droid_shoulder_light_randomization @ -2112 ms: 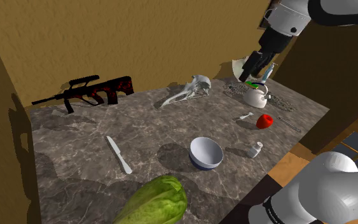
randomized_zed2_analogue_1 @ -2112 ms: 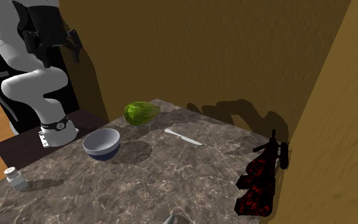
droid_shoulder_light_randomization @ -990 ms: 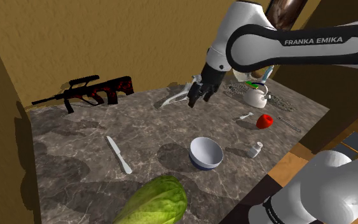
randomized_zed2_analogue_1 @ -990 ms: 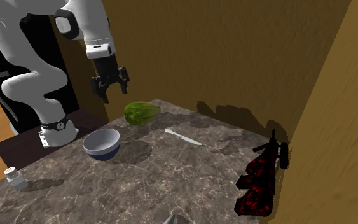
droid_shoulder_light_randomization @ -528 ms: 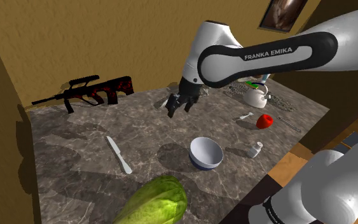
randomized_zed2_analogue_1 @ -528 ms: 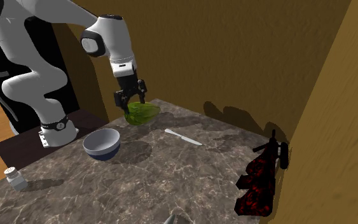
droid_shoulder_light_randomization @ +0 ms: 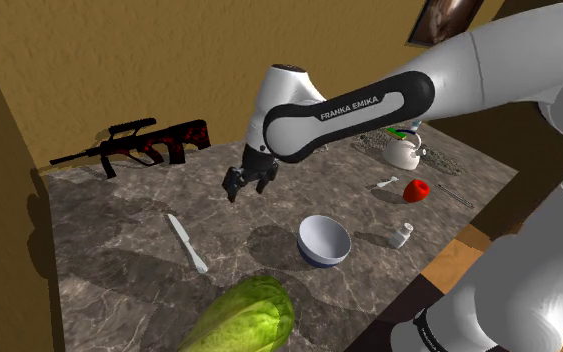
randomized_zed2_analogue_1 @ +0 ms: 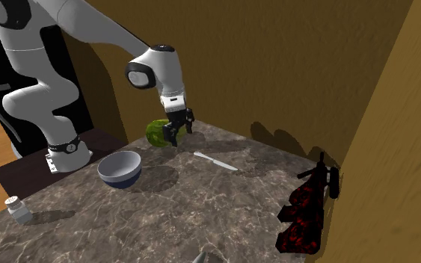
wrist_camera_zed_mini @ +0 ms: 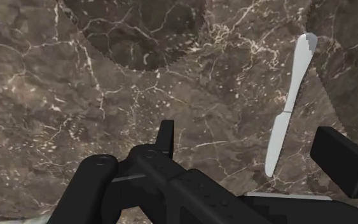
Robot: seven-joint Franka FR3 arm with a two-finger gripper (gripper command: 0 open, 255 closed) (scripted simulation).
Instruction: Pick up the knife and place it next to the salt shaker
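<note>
Shoulder view, item list. Knife (droid_shoulder_light_randomization: 187, 243): pale, flat on the marbled bench (droid_shoulder_light_randomization: 99, 260), at 7 o'clock from the jaws, untouched. Jaws: released, empty, hovering above the bench. Salt shaker (droid_shoulder_light_randomization: 400, 236): upright, at 3 o'clock from the knife, well apart, with a bowl (droid_shoulder_light_randomization: 324, 240) between. Hazards, judged: the knife lies thin and flush, so a shallow descent may pinch nothing or skid it; a low carry may clip the bowl rim; a careless set-down may topple the shaker.

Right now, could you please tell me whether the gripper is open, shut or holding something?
Gripper: open, holding nothing; its fingers stand apart above the knife, not touching it.
</note>
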